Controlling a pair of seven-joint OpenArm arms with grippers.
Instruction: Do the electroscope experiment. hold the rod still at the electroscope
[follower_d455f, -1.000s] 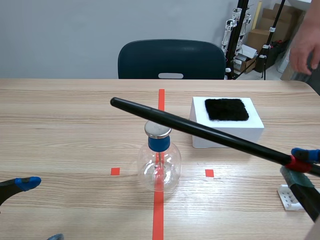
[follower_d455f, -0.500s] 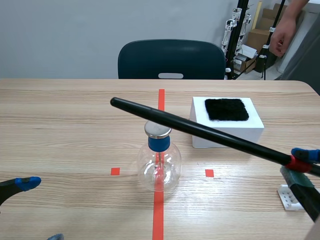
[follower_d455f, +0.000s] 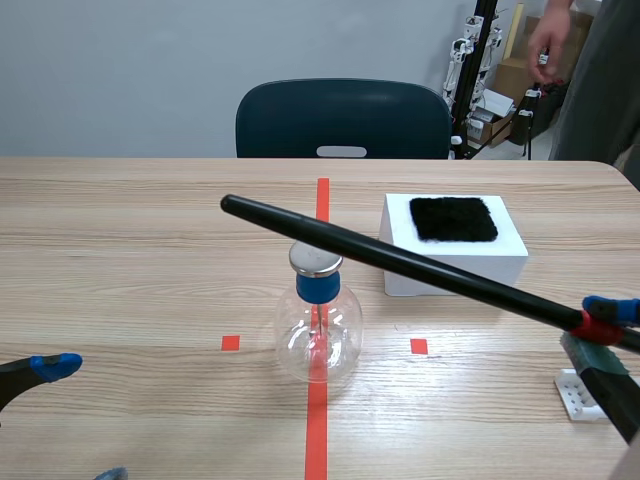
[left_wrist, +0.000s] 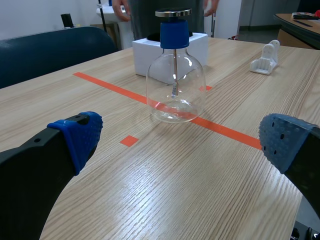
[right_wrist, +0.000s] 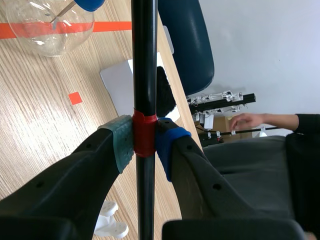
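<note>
The right end effector is clenched on the red-taped end of the black rod, which slants close over the metal cap of the glass electroscope standing on the worktop, while the left end effector hovers released, low and facing the electroscope.

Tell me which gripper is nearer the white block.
Right. The right gripper, shut on the rod, is off the near right corner of the white block; the left gripper, open, is far off, beyond the electroscope.
</note>
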